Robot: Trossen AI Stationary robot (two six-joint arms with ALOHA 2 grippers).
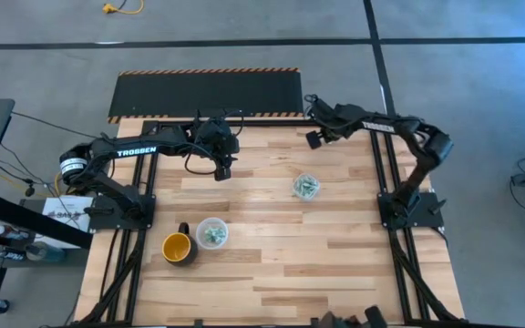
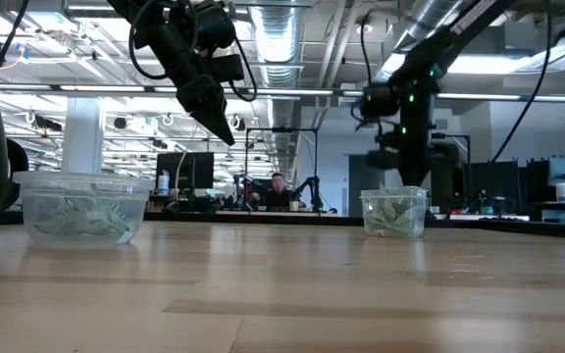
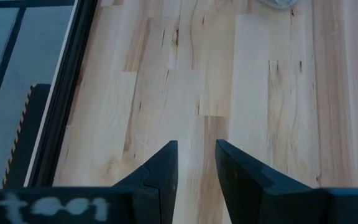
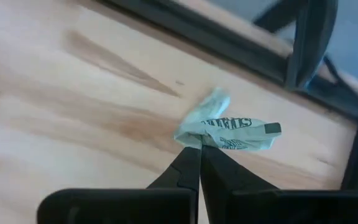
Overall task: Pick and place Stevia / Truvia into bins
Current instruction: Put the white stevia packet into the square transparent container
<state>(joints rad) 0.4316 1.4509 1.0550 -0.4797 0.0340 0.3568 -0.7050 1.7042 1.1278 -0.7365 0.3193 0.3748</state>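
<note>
Sachet [image 4: 229, 134]: crumpled paper, pinched near its middle by the right end effector [image 4: 199, 152], clenched on it just above the worktop [image 4: 73, 93] near the far edge. Judged very light, limp, tear-prone. Cups [image 1: 305, 187] and [image 1: 212, 233] already hold sachets. Left end effector [image 3: 196, 163] released, hovering.
</note>
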